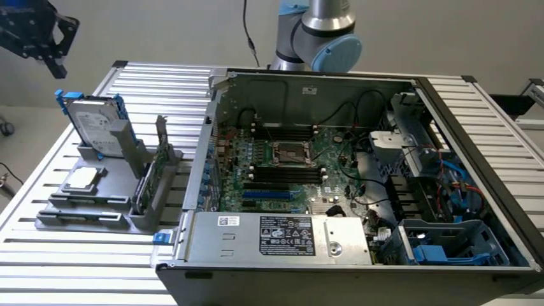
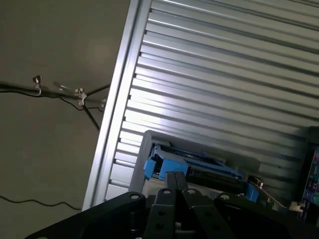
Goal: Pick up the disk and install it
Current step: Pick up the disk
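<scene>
End effector (image 2: pixel 175 180) is pinched together with nothing in its grip, hanging up over the disk's end of the slatted tabletop (image 1: pixel 51 255). A big open computer case (image 1: pixel 340 86) takes up most of that tabletop, motherboard showing. Just beside it, on the exterior view's left, sits a grey rack (image 1: pixel 102 217). The disk (image 1: pixel 95 124) stands upright in the rack, blue rails on its edges, untouched. Lower on the rack there's what looks like a small square chip (image 1: pixel 83 180)

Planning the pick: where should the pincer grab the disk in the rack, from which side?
Probably the free upper end, across the blue rails, coming from above: the disk stands on edge, tilted, its lower end seated in the rack.
</scene>
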Controlling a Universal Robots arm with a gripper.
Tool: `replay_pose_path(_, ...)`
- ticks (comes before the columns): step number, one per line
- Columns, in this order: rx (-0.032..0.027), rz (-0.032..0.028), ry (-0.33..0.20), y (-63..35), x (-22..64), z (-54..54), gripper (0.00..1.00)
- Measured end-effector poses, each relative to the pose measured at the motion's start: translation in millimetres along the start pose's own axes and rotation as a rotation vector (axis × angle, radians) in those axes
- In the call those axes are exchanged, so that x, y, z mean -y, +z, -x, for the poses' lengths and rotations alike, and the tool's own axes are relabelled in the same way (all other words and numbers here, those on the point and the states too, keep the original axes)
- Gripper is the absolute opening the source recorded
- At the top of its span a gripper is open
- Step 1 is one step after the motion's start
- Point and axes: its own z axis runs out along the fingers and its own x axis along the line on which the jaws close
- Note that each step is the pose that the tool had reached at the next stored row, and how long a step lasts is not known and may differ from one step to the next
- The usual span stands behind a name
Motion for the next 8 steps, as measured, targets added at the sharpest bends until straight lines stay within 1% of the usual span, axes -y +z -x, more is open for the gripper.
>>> replay_pose_path(8,-0.0067,0.0008,-0.145,1.8,0.1,0.0,0.11)
